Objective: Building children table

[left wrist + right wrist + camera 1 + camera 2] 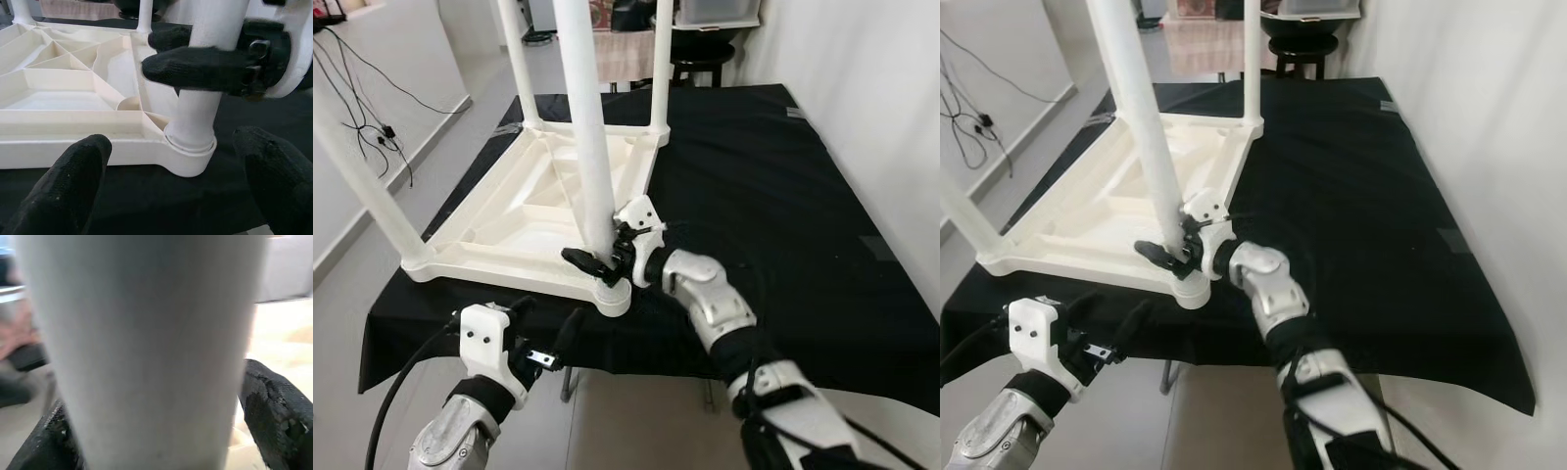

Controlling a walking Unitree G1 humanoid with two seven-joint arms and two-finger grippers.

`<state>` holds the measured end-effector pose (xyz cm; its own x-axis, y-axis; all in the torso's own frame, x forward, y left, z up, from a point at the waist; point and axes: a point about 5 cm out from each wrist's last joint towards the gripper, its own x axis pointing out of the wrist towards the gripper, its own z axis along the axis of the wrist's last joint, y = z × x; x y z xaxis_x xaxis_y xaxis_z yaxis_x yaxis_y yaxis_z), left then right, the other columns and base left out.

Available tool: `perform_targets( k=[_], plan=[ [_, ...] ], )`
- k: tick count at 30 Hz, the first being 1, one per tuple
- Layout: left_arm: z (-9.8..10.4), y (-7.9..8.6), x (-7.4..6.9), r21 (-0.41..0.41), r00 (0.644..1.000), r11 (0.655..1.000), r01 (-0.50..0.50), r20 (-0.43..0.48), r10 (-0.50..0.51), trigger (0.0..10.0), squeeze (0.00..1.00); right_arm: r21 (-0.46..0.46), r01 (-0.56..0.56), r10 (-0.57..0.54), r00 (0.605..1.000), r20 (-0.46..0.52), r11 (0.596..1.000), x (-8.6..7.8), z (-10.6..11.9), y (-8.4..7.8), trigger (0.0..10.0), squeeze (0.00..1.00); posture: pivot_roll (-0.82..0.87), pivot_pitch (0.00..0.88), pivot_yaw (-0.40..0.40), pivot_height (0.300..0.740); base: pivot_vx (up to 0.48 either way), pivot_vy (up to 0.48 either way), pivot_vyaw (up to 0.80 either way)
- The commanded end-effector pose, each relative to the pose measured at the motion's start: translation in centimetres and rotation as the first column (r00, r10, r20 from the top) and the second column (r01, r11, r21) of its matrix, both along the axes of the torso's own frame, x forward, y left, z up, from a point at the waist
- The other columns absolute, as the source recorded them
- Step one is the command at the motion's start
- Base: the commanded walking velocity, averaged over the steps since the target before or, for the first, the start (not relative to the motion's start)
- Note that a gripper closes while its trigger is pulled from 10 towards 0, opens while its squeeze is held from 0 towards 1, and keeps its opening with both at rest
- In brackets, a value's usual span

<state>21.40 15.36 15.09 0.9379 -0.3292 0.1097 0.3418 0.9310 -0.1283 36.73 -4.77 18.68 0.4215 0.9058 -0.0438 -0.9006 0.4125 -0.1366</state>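
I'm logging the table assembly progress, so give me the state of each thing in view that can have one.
Table top: upside down on the black cloth.
Near leg: upright in its corner socket, gripped low down.
Other three legs: standing in their corners.
Right gripper: shut on the near leg.
Left gripper: open, below the table's edge, holding nothing.

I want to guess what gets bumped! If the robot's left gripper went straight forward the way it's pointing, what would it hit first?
Probably the white table leg at its corner socket. The left gripper is open and points straight there; the right gripper already holds that leg just above.
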Motion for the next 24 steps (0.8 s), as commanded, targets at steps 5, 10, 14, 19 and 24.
perform_targets(
  k=[5, 10, 14, 19, 24],
  plan=[
    [-0.6, 0.1, -0.3, 0.004, 1.0, 1.0, -0.007, -0.021, 0.007, 10.0, 0.0, 0.037, -0.125, 0.127, 0.99, -0.069, 0.992, 0.1, 0.3, 0.2, 9.0, 0.0, 0.04, 0.049, 0.02, 0.74, 0.0, 0.0, 0.0],
    [-0.6, 0.1, -0.4, 0.004, 1.0, 1.0, -0.006, -0.022, 0.006, 10.0, 0.0, 0.06, -0.168, 0.172, 0.982, -0.083, 0.984, 0.2, 0.5, 0.0, 0.0, 0.0, 0.05, 0.051, 0.021, 0.74, 0.0, 0.0, 0.0],
    [-0.6, 0.1, -0.5, 0.004, 1.0, 1.0, -0.005, -0.024, 0.005, 10.0, 0.0, 0.072, -0.204, 0.21, 0.974, -0.083, 0.976, 0.2, 0.5, -0.5, 0.0, 0.0, 0.05, 0.054, 0.026, 0.74, 0.0, 0.0, 0.0],
    [-0.6, 0.1, -0.6, 0.003, 1.0, 1.0, -0.002, -0.025, 0.002, 10.0, 0.0, 0.072, -0.213, 0.217, 0.974, -0.068, 0.974, 0.1, 0.3, -1.1, 0.0, 0.0, 0.05, 0.059, 0.03, 0.74, 0.0, 0.0, 0.0],
    [-0.5, 0.1, -0.7, 0.002, 1.0, 1.0, 0.0, -0.025, 0.0, 10.0, 0.0, -0.009, -0.167, 0.167, 0.986, 0.003, 0.986, -0.3, -0.6, -2.7, 0.0, 0.0, 0.05, 0.067, 0.032, 0.74, 0.0, 0.0, 0.0]
  ],
)
